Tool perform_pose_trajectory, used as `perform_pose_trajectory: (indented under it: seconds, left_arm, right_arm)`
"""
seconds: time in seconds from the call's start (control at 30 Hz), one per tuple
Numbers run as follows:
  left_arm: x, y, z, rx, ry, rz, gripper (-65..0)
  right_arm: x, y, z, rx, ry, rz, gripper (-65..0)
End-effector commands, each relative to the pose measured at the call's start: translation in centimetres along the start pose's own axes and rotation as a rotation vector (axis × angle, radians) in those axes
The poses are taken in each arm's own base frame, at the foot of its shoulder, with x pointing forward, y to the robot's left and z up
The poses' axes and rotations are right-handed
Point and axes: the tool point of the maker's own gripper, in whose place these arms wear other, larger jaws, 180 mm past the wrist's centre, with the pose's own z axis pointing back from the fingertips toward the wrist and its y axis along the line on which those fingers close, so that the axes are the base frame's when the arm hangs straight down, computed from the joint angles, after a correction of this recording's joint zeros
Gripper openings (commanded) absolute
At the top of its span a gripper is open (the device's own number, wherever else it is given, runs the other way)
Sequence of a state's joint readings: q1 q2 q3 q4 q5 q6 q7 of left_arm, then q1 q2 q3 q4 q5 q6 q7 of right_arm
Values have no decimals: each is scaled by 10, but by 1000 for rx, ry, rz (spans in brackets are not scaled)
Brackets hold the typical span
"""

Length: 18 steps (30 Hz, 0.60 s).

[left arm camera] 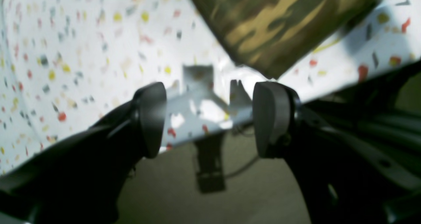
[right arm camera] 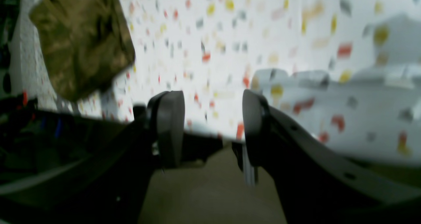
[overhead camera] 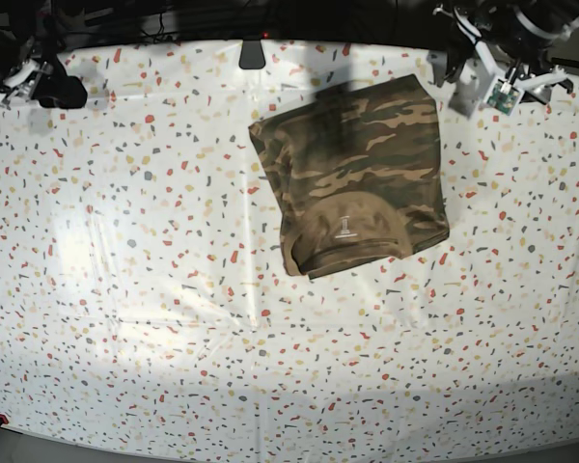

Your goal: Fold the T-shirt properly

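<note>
One camouflage cloth T-shirt [overhead camera: 352,174], folded roughly square, on speckled table [overhead camera: 135,289].

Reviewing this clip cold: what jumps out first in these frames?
The camouflage T-shirt stands out first: a folded, roughly square bundle lying right of centre toward the far edge of the speckled terrazzo-pattern table, with a small pale print showing at its near end. Next, both arms sit back at the far corners, the left gripper and right gripper open, holding nothing and clear of the cloth.
</note>
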<state>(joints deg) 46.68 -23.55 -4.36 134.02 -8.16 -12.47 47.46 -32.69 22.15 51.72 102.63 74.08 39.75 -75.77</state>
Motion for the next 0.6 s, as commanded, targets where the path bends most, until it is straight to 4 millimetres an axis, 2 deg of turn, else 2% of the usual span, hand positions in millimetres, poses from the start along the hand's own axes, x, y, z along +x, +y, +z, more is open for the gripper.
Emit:
perform_pose_trajectory:
  seconds: [0.0,0.13,0.23,0.33,0.43,0.57]
  left_arm:
    - [-1,-2,5,4,-6,-15,-254]
    - [-26,-12,14,-11,74,-13,-254]
    - [-42,-22,23,-31,111,8,-254]
    - [-76,-29,20,-54,177,36,-254]
    - [-131,-31,4,-63,258,88,-254]
    - [-232,-43,-24,-149,419,172,-254]
  right_arm:
    - [2,3,7,4,-3,23,-359]
    - [-41,7,13,-3,85,-48,-359]
    - [-87,16,21,4,180,-133,-359]
    - [-133,32,24,22,291,-205,-359]
    - [-169,31,18,-31,371,-212,-359]
    - [-224,13,0,-116,506,-134,-359]
